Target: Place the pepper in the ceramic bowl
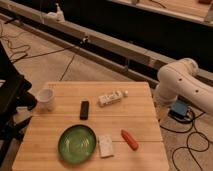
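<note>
Red-orange pepper (pixel 129 139) lies flat on the wooden desk (pixel 142 112), front right area, right of the green bowl (pixel 76 144) and apart from it. Long axis diagonal: one end points back-left toward the desk centre, the other front-right toward the desk corner. Cannot tell which end is the tip. A white block (pixel 105 145) sits between bowl and pepper, just beside the bowl. Black bar (pixel 84 109), white cup (pixel 46 99) and a pale packet (pixel 110 97) lie further back. End effector: in frame, open or closed state cannot be told; it is at the end of the white arm (pixel 182 82), off the desk's right edge.
</note>
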`<state>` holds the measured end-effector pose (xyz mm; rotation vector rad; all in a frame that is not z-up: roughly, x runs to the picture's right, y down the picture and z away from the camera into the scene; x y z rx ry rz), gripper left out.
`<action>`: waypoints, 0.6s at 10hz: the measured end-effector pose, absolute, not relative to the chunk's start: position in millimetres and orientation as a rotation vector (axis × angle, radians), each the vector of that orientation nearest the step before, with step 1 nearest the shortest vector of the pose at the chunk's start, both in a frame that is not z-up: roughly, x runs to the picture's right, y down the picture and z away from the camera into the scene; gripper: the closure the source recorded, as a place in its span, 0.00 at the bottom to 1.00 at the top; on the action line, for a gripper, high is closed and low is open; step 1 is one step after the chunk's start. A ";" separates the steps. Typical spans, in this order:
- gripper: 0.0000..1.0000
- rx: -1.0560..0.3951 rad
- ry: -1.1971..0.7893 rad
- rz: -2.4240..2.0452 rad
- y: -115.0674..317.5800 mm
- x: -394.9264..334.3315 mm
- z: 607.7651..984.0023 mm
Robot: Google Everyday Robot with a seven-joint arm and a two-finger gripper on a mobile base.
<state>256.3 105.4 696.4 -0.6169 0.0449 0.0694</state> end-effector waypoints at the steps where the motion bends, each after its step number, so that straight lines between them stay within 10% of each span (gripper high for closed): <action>1: 0.35 -0.662 0.040 0.108 116.1 247.3 701.6; 6: 0.35 -0.728 0.072 0.299 148.9 205.9 734.7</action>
